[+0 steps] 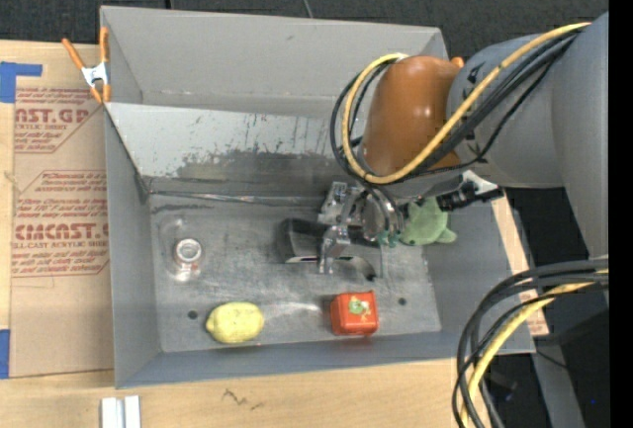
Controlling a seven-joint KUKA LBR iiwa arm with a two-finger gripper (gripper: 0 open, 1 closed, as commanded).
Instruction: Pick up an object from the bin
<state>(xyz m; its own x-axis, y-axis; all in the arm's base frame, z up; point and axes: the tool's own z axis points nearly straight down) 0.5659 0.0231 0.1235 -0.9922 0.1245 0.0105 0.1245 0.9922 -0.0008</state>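
My gripper [348,265] hangs low over the middle of the bin floor, its fingers pointing down and standing apart, with nothing between them. A small black object [300,236] lies just left of the left finger [326,260], touching or nearly touching it. A red block-like thing with a green top [354,313] sits a little in front of the gripper, near the bin's front wall. A green soft thing [429,224] lies to the right, partly hidden under the arm.
A yellow lemon-like thing [235,322] rests at the front left. A small clear cup [185,257] stands at the left. The arm with its orange cover and cables hangs over the bin's right half.
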